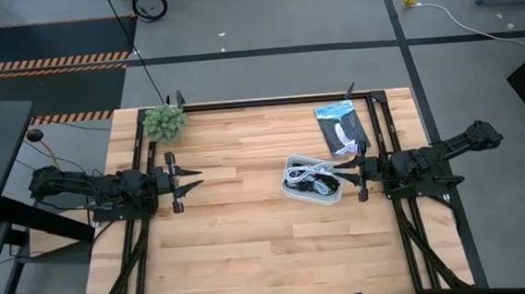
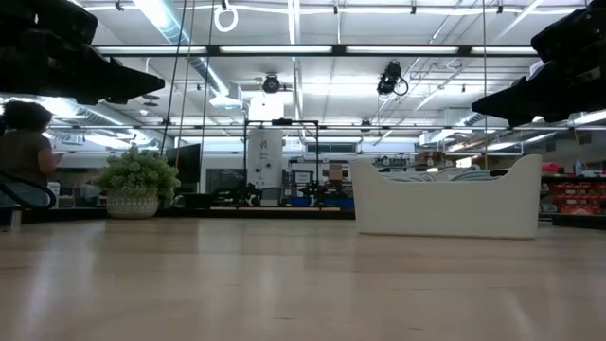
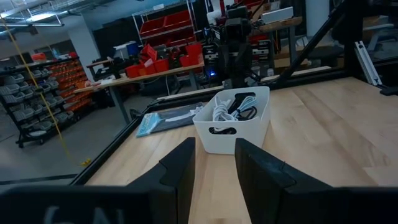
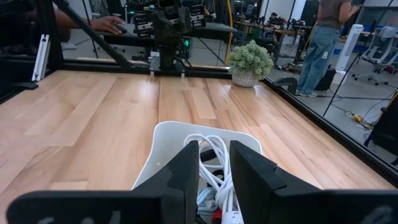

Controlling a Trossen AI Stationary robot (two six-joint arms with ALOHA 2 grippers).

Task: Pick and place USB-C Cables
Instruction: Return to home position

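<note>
Right gripper (image 4: 214,144) has its two fingers a little apart, and it holds nothing. Just past its tips sits the white bin (image 4: 152,165). We see the USB-C cables (image 3: 222,109) lying in it in a heap, white loops on top and dark ones under. So the cables are ahead of this gripper and lower down. We think it should dip toward the cables in the bin to pick one. The bin's long side runs from one arm toward the other. Far across the table (image 1: 251,250) waits the left gripper (image 1: 193,179), fingers a little apart too, empty, well apart from the bin.
</note>
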